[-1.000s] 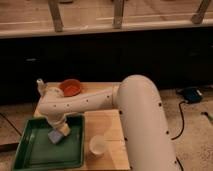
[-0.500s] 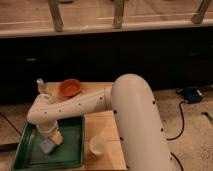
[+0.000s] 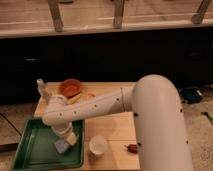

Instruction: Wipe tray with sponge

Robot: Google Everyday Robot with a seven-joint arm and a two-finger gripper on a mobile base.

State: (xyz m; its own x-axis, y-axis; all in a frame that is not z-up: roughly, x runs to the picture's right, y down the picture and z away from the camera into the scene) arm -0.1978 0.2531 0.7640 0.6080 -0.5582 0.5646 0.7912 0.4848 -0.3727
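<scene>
fat white tubular arm (image 3: 125,107), small dark dots; pale gripper (image 3: 67,141) over tray

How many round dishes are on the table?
2: an orange bowl at the back and a white cup in front, beside the green tray, where the gripper presses the sponge. The arm may hide others.

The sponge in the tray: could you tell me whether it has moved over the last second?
Yes. With the gripper over it, the sponge has slid to the right across the middle of the tray, closer to the white cup.
</scene>
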